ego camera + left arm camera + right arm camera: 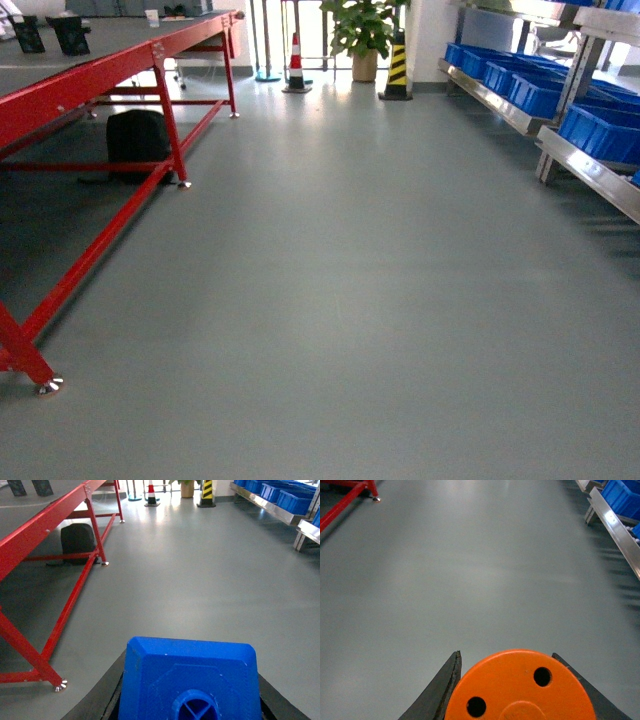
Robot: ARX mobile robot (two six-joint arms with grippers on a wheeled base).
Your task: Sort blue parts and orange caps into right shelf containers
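Observation:
The left wrist view is filled at the bottom by a blue part [190, 680], its round hole facing the camera. My left gripper [192, 697] is shut on it, with black fingers [107, 700] on both sides. My right gripper [506, 680] is shut on an orange cap [520, 695], whose holed top shows between the dark fingers [445, 685]. Neither gripper shows in the head view. The steel shelf [500, 102] runs along the right wall. Its blue containers [535, 92] sit in a row, well ahead of both grippers.
A red-framed table [100, 70] runs along the left, with a black bag [138, 140] under it. At the far end stand a traffic cone [296, 65], a potted plant [362, 35] and a yellow-black bollard [397, 65]. Grey floor [340, 300] lies between table and shelf.

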